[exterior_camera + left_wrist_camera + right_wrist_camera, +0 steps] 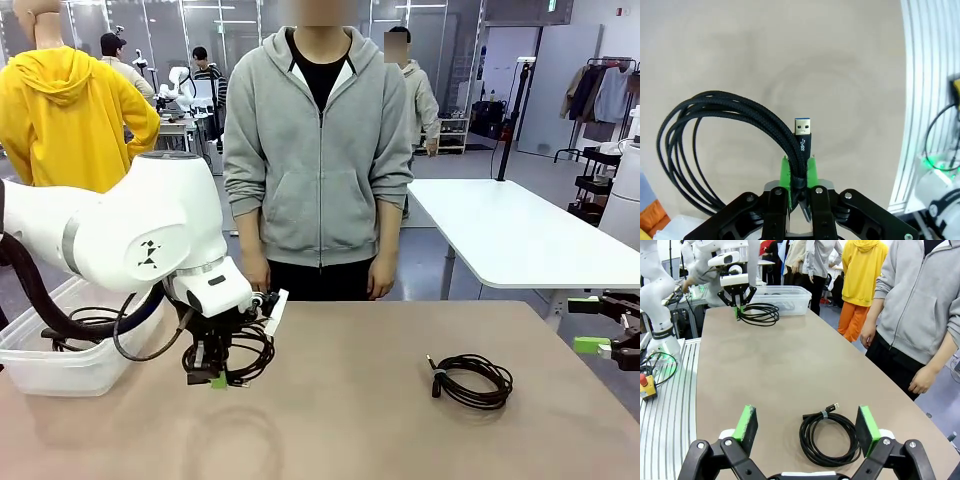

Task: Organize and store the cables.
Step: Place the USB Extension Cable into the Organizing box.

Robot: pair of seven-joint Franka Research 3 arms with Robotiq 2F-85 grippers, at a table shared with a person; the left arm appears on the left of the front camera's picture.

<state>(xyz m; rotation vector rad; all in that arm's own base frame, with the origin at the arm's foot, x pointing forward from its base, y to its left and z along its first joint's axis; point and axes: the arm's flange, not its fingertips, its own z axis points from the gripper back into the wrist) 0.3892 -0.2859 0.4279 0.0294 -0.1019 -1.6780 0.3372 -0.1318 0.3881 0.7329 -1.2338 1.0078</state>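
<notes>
My left gripper [218, 378] is shut on a coiled black cable [256, 352] and holds it a little above the table, just right of the clear bin [55, 372]. In the left wrist view the green pads [785, 176] pinch the coil [715, 125] beside its USB plug [802, 134]. A second cable coil [475, 381] lies flat on the table at the right. My right gripper [603, 345] stands open at the table's right edge, and its wrist view shows that coil [824, 415] lying between and just beyond its open fingers [746, 423]. Farther off there, the left gripper [738, 304] holds its cable [762, 315].
The clear bin [785, 299] at the table's left end has black cords inside. A person in a grey hoodie [318, 150] stands at the far edge with both hands down. A white table [520, 235] stands behind at the right. The brown tabletop [350, 420] between the two coils is bare.
</notes>
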